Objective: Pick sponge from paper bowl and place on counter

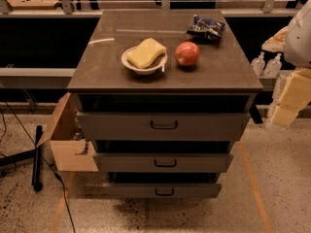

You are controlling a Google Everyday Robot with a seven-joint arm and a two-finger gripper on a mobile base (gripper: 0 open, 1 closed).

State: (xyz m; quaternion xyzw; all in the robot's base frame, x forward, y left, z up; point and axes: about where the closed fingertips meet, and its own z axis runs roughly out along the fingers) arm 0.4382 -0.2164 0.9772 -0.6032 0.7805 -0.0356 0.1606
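Note:
The pale yellow sponge [146, 53] lies across the white paper bowl [141, 68], overhanging its rim. The bowl stands on the dark grey-brown counter [214, 67], left of centre and near the front edge. My gripper [287, 105] hangs at the right edge of the view, off the counter's right side and higher than its top, far from the bowl and holding nothing that I can see.
A red apple [187, 53] sits just right of the bowl. A dark chip bag [206, 27] lies at the counter's back right. Three drawers with black handles [164, 125] face me. A cardboard box [68, 140] stands at the cabinet's left. Plastic bottles [266, 64] are at the right.

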